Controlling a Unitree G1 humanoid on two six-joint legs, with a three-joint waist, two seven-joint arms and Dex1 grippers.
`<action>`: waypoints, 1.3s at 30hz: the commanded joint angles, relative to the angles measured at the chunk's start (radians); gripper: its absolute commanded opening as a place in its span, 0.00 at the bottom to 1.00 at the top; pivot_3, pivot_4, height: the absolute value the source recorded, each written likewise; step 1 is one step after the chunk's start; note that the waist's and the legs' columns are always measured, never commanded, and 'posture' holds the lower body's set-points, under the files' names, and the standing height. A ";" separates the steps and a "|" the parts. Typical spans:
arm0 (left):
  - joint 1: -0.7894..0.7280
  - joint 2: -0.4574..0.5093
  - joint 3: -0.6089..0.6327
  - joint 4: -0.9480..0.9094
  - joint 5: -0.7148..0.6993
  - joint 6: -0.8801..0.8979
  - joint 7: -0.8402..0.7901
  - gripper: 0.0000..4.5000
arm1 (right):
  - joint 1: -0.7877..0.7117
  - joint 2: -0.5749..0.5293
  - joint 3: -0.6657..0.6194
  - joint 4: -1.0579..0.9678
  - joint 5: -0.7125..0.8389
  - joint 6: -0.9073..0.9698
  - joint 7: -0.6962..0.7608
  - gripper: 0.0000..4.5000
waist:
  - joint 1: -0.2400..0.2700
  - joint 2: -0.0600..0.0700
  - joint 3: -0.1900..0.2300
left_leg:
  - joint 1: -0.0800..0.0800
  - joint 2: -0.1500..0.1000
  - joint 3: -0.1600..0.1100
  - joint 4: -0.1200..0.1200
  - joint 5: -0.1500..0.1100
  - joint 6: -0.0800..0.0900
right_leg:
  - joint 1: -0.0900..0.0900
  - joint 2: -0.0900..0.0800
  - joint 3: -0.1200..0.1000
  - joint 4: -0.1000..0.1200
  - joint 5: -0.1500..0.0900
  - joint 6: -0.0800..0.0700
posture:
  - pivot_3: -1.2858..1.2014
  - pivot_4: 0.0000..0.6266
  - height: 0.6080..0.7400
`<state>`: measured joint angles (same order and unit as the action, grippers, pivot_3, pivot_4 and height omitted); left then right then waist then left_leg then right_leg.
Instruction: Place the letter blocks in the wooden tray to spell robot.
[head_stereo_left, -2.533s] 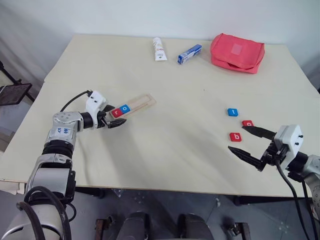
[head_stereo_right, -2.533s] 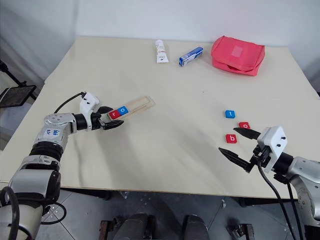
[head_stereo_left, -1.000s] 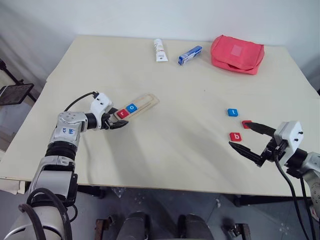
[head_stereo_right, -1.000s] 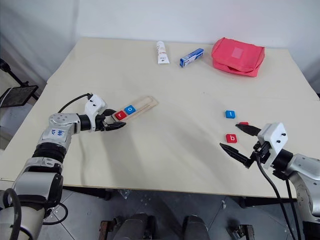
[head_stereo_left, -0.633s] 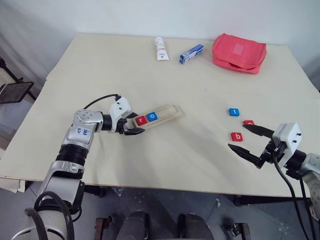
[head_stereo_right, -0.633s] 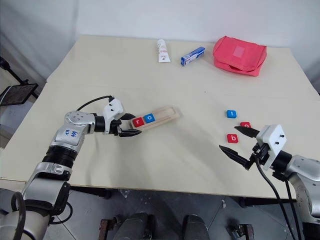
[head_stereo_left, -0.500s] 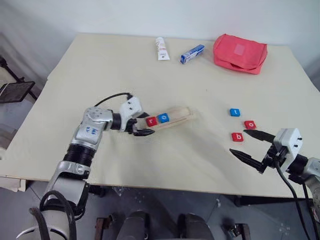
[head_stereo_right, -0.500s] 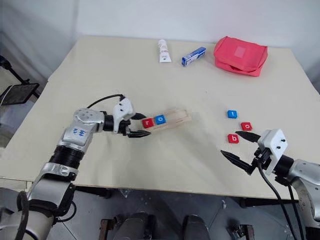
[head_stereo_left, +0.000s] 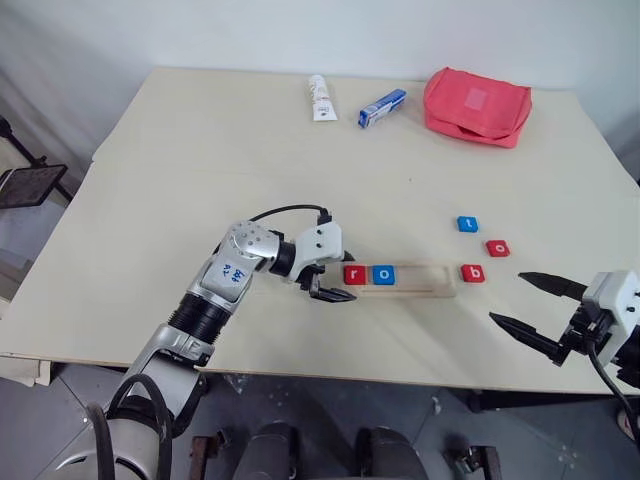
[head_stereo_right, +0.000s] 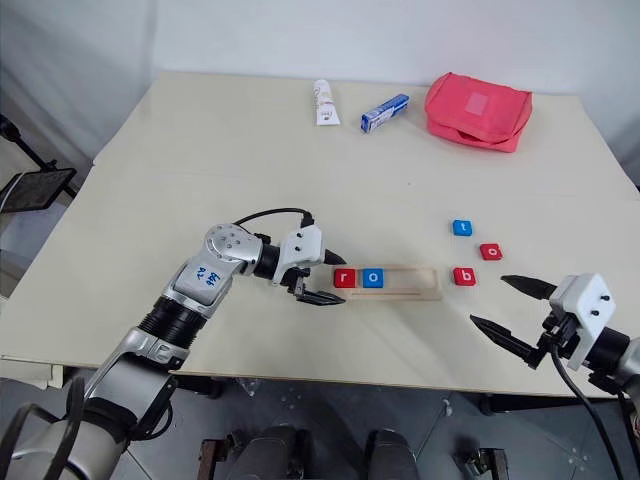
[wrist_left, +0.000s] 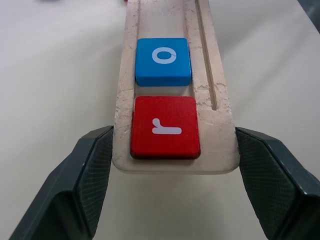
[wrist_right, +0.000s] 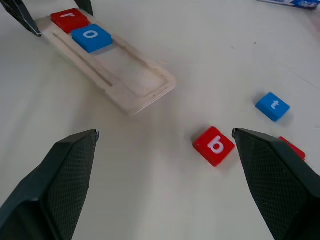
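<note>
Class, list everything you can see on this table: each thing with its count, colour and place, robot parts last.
Table: one, cream, under everything.
Tray: one, pale wood, near the front edge, its end between the left gripper's fingers.
Blocks in tray: two, red r and blue o.
Loose blocks: three, red b by the tray's far end, red o and blue t beyond it.
Tube: one, white, back edge.
Box: one, blue and white, beside the tube.
Pouch: one, red, back right.
Left gripper: black fingers either side of the tray's end.
Right gripper: black fingers, open, front right.
</note>
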<state>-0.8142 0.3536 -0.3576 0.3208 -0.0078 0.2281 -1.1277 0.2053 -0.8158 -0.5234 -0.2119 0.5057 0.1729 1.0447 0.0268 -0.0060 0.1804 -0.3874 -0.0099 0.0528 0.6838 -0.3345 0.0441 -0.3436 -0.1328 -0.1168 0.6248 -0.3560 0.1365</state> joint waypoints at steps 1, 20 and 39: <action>0.008 -0.008 -0.014 -0.050 0.002 -0.007 -0.002 0.76 | 0.019 0.002 -0.045 -0.048 0.014 -0.012 -0.010 1.00 | 0.000 0.000 0.000 | 0.000 0.000 0.000 0.000 0.000 0.000 | 0.000 0.000 0.000 0.000 0.000 0.000 | 0.52 0.24 1.00; 0.051 -0.018 -0.055 -0.096 0.026 0.048 0.030 0.76 | 0.033 0.021 -0.029 -0.083 0.018 -0.003 -0.062 1.00 | 0.002 0.000 0.000 | 0.000 -0.001 -0.001 0.000 0.000 0.000 | 0.001 -0.001 0.000 -0.001 0.000 0.000 | 0.52 0.24 1.00; 0.167 0.113 0.262 -0.258 -0.257 0.048 -0.026 0.99 | -0.007 0.081 -0.049 -0.116 0.077 0.163 -0.230 1.00 | 0.000 0.001 -0.001 | 0.000 0.000 -0.004 0.000 0.000 0.000 | 0.002 -0.001 0.001 0.000 0.000 0.000 | 0.52 0.24 1.00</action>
<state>-0.6560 0.4619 -0.1441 0.0593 -0.2206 0.3192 -1.1474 0.1931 -0.7515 -0.5410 -0.2870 0.5645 0.3145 0.8634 0.0268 -0.0045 0.1796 -0.3874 -0.0103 0.0492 0.6840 -0.3343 0.0445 -0.3419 -0.1336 -0.1162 0.6244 -0.3560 0.1364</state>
